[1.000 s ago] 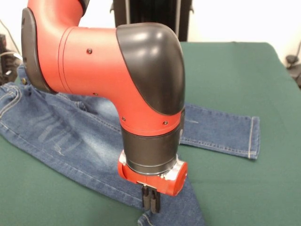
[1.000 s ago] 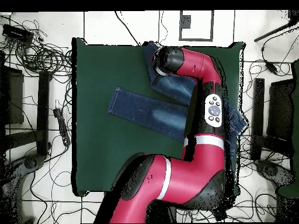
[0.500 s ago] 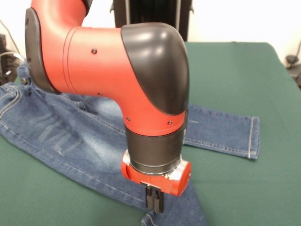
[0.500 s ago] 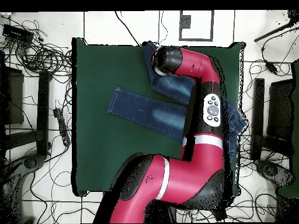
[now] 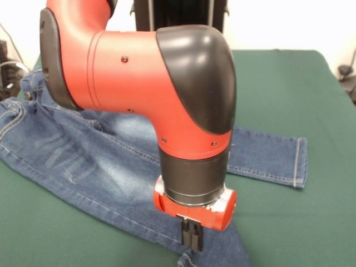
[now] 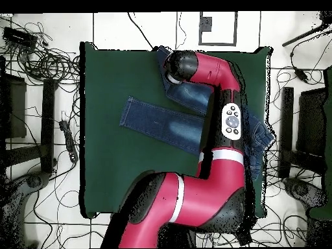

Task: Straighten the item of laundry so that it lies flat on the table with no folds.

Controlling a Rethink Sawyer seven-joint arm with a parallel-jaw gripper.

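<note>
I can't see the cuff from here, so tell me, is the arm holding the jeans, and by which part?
The gripper is shut and reaches down to the near leg of the jeans, close to its lower end. Whether cloth is pinched between the jaws cannot be told.

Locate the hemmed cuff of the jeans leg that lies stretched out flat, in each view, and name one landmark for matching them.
Front view: the cuff sits at right, mid-height, on the green table.
Overhead view: the same cuff sits left of centre, pointing at the picture's left.
Shared landmark: the arm's black elbow, over the other leg near the table's edge.
</note>
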